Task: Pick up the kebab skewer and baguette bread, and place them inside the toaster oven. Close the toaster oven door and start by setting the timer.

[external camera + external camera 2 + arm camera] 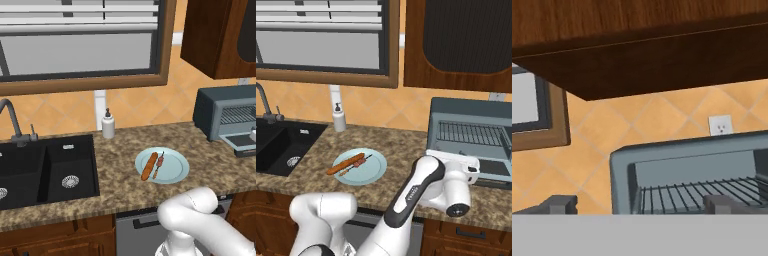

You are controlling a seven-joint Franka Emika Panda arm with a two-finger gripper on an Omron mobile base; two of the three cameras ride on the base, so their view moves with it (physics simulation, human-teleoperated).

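1. Nothing has gone into the oven [471, 131] yet. Its door [491, 170] hangs dropped open in front of it, and the wire rack [707, 192] inside is bare.
2. The gripper [639, 204] is up in front of the oven mouth, looking straight in at the rack, with its tips spread wide apart and nothing between them.
3. The skewer [159, 165] and the baguette [149, 166] lie side by side on a pale blue plate [177, 167], well off to the gripper's left and below it, on the counter [120, 180]. From here I can't quite tell whether the two are touching.
4. Left to do, as I judge it: fetch both foods, set them on the rack, shut the door, turn the timer. That is the whole task.
5. Around: a soap bottle [108, 125] stands at the wall beyond the plate, and a black sink [47, 167] with its tap [12, 122] lies further left. Dark cabinets [461, 42] hang just above the oven.
6. In the way: the lowered door sticks out over the counter close under the hand, and the cabinet leaves little headroom. The path to the plate looks open.
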